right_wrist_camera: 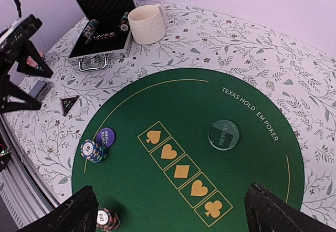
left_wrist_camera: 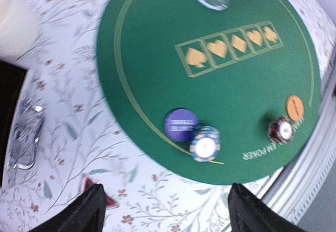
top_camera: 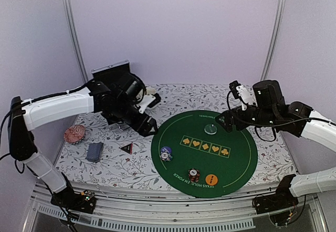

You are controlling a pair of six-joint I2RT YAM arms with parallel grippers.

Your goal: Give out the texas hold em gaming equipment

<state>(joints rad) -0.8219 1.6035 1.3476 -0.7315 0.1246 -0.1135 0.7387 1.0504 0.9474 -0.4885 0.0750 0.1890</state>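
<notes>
A round green poker mat lies right of centre. On it stand a blue-white chip stack by a purple disc, a dark red stack, an orange disc and a clear dealer disc. A black-red triangular token and grey-blue cards lie on the cloth to the left. My left gripper is open and empty above the cloth near the blue-white stack. My right gripper is open and empty above the mat. No pale green stack shows on the mat.
An open silver-edged black case with chip rolls inside and a cream mug stand at the back left. A reddish round thing lies at the left edge. The table's front rail runs just below the mat.
</notes>
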